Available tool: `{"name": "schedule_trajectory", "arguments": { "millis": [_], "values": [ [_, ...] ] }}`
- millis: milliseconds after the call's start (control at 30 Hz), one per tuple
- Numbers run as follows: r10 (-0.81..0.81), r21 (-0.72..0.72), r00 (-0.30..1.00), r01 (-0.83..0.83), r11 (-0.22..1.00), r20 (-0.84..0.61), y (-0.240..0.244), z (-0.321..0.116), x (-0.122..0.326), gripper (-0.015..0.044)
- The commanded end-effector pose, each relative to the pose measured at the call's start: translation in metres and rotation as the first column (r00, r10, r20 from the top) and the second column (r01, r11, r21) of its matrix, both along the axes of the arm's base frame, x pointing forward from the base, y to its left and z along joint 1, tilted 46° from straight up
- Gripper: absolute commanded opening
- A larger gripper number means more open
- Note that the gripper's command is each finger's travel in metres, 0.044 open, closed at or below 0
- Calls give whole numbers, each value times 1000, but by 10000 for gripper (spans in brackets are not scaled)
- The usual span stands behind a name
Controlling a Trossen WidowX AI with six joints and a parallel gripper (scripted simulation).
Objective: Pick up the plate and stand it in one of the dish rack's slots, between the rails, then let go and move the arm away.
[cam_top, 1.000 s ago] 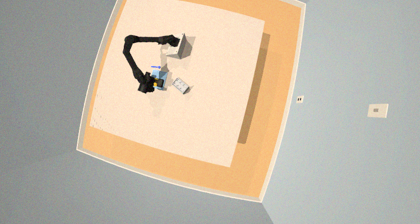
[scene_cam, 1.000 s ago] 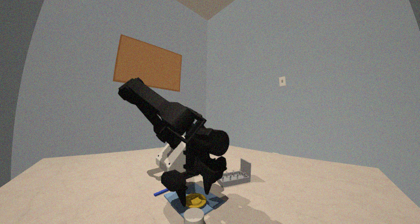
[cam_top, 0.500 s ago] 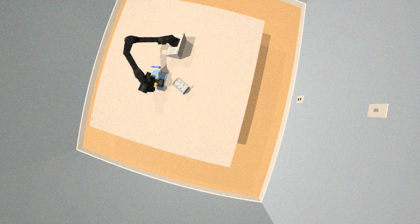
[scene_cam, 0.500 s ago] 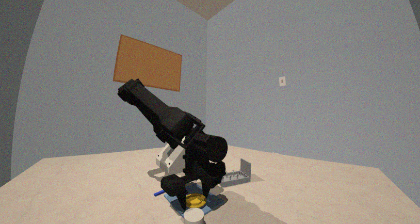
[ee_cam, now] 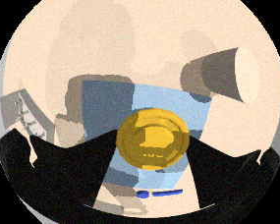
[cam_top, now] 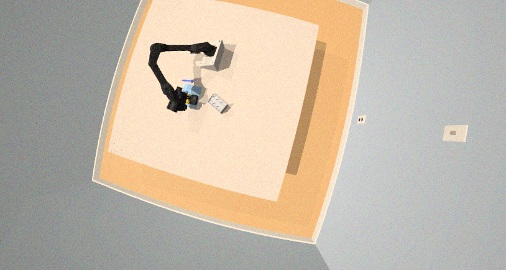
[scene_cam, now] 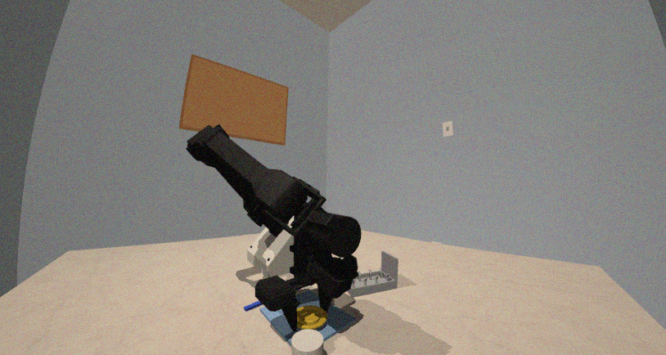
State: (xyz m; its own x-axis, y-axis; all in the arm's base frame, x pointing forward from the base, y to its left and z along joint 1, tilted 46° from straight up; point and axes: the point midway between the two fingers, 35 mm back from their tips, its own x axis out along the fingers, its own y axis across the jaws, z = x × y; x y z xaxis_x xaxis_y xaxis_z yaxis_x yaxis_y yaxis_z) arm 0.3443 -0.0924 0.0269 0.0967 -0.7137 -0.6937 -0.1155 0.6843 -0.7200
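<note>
A: Item one, the plate (ee_cam: 151, 140)?
B: Yellow, round, lying flat on a light blue mat (ee_cam: 187, 115) on the surface (scene_cam: 465, 297). Still down there, not in the rack.

A: The gripper (scene_cam: 311, 316)?
B: Black, pointing down over the mat. Its jaws stand fairly wide apart and are closed on the plate, one finger (scene_cam: 290, 312) at each side of the rim, as the exterior view shows. In the wrist view the two fingers frame the plate from left and right.

A: The rack (scene_cam: 374, 280)?
B: Grey, low, with short rails and one taller end wall. It sits on the surface near the mat, apart from it, to the right of it in the exterior view. No dish in it.

A: Other entries?
B: A small blue spoon (scene_cam: 253, 305) just beside the mat edge, a pale cylinder (scene_cam: 308, 341) near the mat at the front of the exterior view, and the arm's white mount (cam_top: 216, 55) further back. An orange board (scene_cam: 234, 100) hangs on the wall.

A: The arm (cam_top: 158, 69)?
B: Black, bent at the elbow, reaching from the mount down to the mat.
</note>
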Motion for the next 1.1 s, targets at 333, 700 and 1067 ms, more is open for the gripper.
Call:
{"name": "schedule_trajectory", "arguments": {
  "millis": [333,700,1067],
  "values": [
    [3,14,1000,-3,1000,-3,51,40,6,0],
    [3,14,1000,-3,1000,-5,93,77,3,0],
    [1,3,1000,-1,1000,-4,126,108,-2,0]
  ]
}}
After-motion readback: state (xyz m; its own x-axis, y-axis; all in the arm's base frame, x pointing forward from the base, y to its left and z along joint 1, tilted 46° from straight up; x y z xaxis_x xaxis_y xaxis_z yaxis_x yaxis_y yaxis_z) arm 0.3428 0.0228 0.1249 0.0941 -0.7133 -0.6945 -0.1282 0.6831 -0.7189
